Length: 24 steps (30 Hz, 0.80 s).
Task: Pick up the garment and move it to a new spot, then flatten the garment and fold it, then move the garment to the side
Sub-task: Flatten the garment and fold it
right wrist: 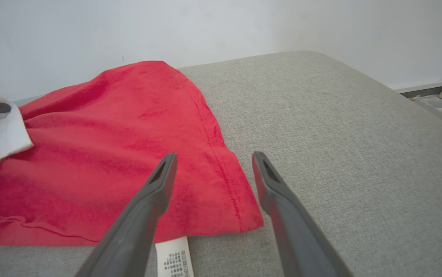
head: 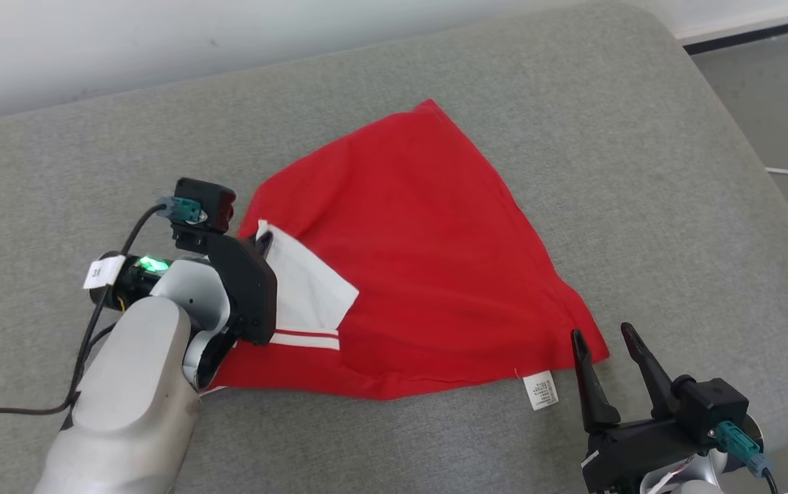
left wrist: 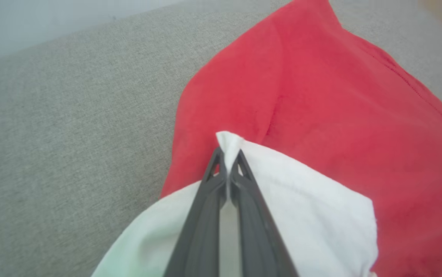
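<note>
A: Left wrist view first: the left tool (left wrist: 227,156) has both fingers pressed together on the tip of the white panel (left wrist: 301,215) of the garment (left wrist: 321,96). It is a thin pinch of cloth, nothing more.

B: And the right tool (head: 601,331)?

A: Spread wide and holding nothing, poised just beside the red corner nearest the label (head: 541,391). I cannot tell whether its tips touch the cloth.

B: Where does the garment lie?

A: In a rough triangle across the middle of the grey cushion (head: 640,137). It is mostly flat, with the white panel turned over the red on the robot's left.

B: How will it handle?

A: Light and limp, I'd judge. It looks like thin cloth that will sag from whatever point lifts it, so one pinch alone would let the rest trail and bunch. It isn't fragile, and on that woven cushion it is more likely to drag than slide.

B: So where should it be held?

A: At two corners well apart. The left side is taken. The right tool should close on the stitched hem (right wrist: 226,173) at the near corner, where doubled cloth gives more to bite. It should not take the label alone.

B: What could go wrong?

A: Catching a single layer, so it opens unevenly once raised.
</note>
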{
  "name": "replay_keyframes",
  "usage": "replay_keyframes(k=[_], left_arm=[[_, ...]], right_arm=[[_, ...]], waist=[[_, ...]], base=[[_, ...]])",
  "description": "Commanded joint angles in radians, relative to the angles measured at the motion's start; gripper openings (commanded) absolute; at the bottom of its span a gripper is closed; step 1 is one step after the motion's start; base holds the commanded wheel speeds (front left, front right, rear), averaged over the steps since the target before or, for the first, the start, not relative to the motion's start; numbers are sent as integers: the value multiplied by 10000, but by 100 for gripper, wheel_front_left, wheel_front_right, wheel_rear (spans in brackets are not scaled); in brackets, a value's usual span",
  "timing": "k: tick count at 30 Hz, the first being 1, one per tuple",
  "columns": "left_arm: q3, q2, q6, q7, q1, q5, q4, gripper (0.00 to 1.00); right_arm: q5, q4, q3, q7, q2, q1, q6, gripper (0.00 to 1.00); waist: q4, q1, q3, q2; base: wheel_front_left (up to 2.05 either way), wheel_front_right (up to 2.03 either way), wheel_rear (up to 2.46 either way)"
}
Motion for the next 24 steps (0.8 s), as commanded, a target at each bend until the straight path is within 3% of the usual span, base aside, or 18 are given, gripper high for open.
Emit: replay_keyframes(k=[1, 8, 16, 24], left_arm=[[61, -14, 11, -136, 99, -75, -102, 0], [339, -170, -39, -1060, 904, -605, -1240, 0], [228, 184, 195, -1145, 3543, -854, -3721, 0], [489, 706, 920, -793, 5941, -1082, -5376, 0]], right_arm=[[-6, 16, -12, -29, 37, 26, -27, 100], [-129, 4, -307, 76, 21, 167, -27, 100], [-40, -137, -471, 264, -82, 571, -27, 100], [8, -222, -350, 486, -47, 841, -27, 100]], waist=[[121, 1, -74, -1], [876, 1, -406, -1], [1918, 1, -965, -1], [2427, 1, -1544, -1]], base=[[0, 0, 0], [0, 0, 0], [0, 0, 0], [0, 0, 0]])
